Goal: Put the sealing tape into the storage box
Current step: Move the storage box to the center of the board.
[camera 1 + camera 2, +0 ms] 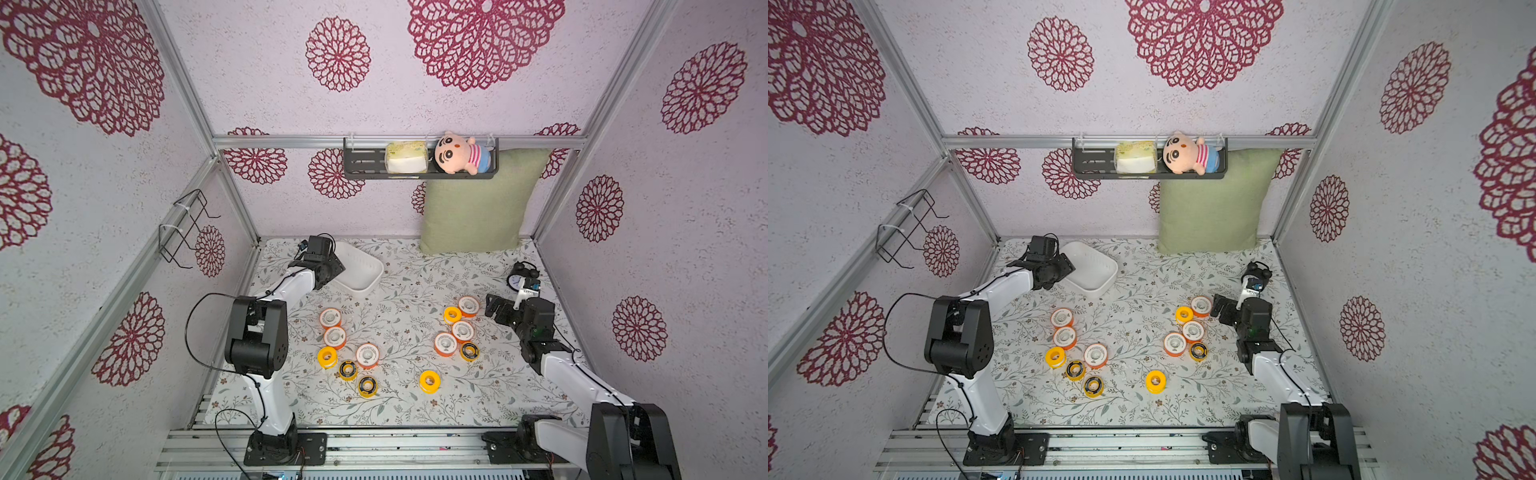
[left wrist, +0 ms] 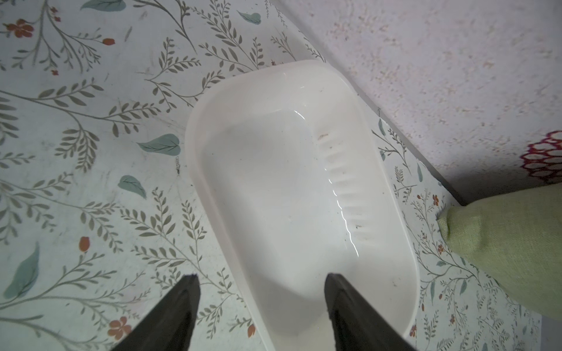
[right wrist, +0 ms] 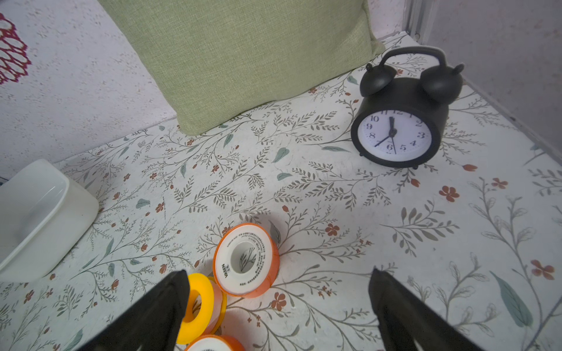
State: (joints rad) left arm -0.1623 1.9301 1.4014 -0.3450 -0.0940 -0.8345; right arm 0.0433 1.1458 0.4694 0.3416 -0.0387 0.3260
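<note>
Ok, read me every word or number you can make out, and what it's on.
"VASEN": white face of the orange spool, right wrist view.
"10", "9", "8", "6", "5", "4", "3", "2": alarm clock dial; other numerals unclear.
Too small: that spool's fine print; labels on the other spools in both top views.

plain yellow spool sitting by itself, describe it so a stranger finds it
Start at the green pillow against the back wall and come toward the front edge of the floral table. Between the six-spool cluster and the five-spool cluster, one plain yellow spool sits alone, touching no other. Its face is all yellow, no white or black ring.
</note>
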